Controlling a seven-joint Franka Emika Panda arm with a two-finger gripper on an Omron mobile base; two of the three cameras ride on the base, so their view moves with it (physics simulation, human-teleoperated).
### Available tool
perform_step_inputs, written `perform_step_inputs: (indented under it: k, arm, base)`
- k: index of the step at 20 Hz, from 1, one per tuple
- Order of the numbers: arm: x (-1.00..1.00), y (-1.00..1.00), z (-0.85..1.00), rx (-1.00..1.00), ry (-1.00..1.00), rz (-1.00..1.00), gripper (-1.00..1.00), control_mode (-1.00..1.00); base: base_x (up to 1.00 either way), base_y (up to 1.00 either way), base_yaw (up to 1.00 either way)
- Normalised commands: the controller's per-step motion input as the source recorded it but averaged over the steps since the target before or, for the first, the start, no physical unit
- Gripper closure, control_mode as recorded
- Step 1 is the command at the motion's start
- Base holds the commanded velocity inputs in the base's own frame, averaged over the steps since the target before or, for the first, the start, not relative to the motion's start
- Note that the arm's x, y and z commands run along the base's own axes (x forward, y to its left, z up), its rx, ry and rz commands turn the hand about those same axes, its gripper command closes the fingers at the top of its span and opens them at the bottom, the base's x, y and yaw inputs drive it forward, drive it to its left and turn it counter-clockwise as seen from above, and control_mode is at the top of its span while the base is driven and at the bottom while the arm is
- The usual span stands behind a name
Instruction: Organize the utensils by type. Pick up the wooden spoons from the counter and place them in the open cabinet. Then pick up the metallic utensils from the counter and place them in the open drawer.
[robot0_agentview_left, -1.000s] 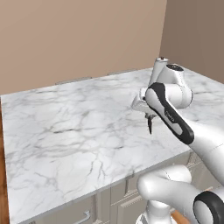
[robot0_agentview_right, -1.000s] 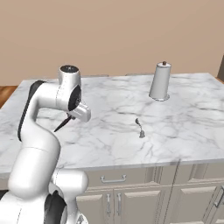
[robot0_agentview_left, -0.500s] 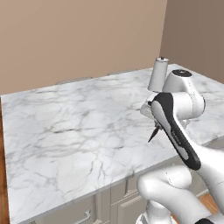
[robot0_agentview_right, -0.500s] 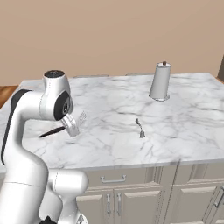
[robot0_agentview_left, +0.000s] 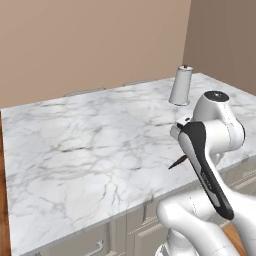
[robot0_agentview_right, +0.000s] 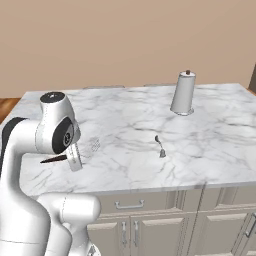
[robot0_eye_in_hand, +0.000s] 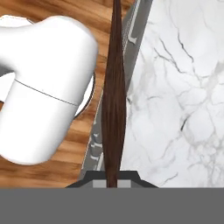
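Dark brown and slim, the wooden spoon (robot0_eye_in_hand: 114, 96) is pinched between the pressed-together jaws of the gripper (robot0_eye_in_hand: 113, 177), and in the hand view it runs straight away from the fingertips, lying over the counter's (robot0_eye_in_hand: 179, 87) front edge with wood floor (robot0_eye_in_hand: 52, 175) and cabinet fronts beyond. It is judged that the utensil is being carried off the counter towards the open cabinet, which would explain why it is held out past the front edge rather than over the marble. In the left base view only a short dark tip (robot0_agentview_left: 177, 162) pokes out from behind the forearm, near the front edge; in the right base view the same dark sliver (robot0_agentview_right: 54, 159) shows beside the wrist at the counter's front left corner. The silver spoon (robot0_agentview_right: 160, 146) is left lying on the marble, between the middle and the front edge, well apart from the arm, and is judged to be for the drawer later. A paper-towel holder (robot0_agentview_right: 183, 93) stands upright towards the back right. The utensil's near end is hidden inside the grip, and the tips of the jaws show at the bottom of the hand view. The silver spoon's bowl is too small to make out which way it faces.
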Motion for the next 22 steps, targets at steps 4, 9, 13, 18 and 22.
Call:
perform_step_inputs:
  k: [4,9,13,18,22]
  arm:
    - [0.0,0.0,0.0,0.0,0.01,-0.11,1.0,-1.0]
    - [0.0,0.0,0.0,0.0,0.0,-0.1,1.0,-1.0]
    - [-0.03,0.0,0.0,0.0,0.0,-0.1,1.0,-1.0]
    - [0.0,0.0,0.0,0.0,0.0,0.0,1.0,1.0]
    - [0.0,0.0,0.0,0.0,0.0,0.0,1.0,1.0]
  base:
    - [0.0,0.0,0.0]
    - [0.0,0.0,0.0]
    - [0.0,0.0,0.0]
    - [-0.15,0.0,-0.17]
    - [-0.3,-0.03,-0.18]
